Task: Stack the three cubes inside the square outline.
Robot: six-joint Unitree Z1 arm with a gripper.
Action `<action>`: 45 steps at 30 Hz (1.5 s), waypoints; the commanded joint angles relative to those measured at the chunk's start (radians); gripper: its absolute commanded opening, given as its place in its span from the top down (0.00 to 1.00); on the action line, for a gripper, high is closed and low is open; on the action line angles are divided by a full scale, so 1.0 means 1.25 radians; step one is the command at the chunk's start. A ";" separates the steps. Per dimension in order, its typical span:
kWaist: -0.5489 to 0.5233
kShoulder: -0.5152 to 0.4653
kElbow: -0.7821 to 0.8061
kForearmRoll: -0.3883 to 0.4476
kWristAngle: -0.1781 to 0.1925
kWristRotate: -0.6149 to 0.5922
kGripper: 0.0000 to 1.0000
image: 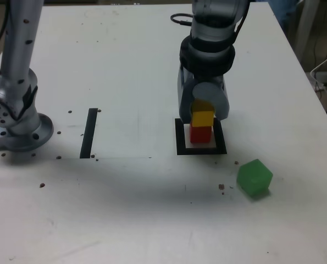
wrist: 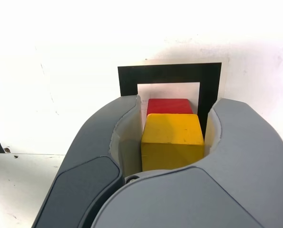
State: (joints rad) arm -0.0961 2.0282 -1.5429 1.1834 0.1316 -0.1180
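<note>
1. Upper right of centre in the exterior view, the claw point(image: 210, 104) has its jaws either side of the yellow cube point(image: 203, 119); whether they grip it, I cannot tell.
2. The red cube point(image: 200, 136), partly hidden by the yellow one, shows inside the square outline point(image: 181, 140), whose far edge the claw covers.
3. Lower right: the green cube point(image: 254, 177), fully visible, outside the outline.
</note>
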 commanded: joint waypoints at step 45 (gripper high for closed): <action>-0.057 -0.168 0.021 0.065 0.039 -0.017 0.01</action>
State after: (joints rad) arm -0.1550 1.8250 -1.5095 1.2621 0.1829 -0.1267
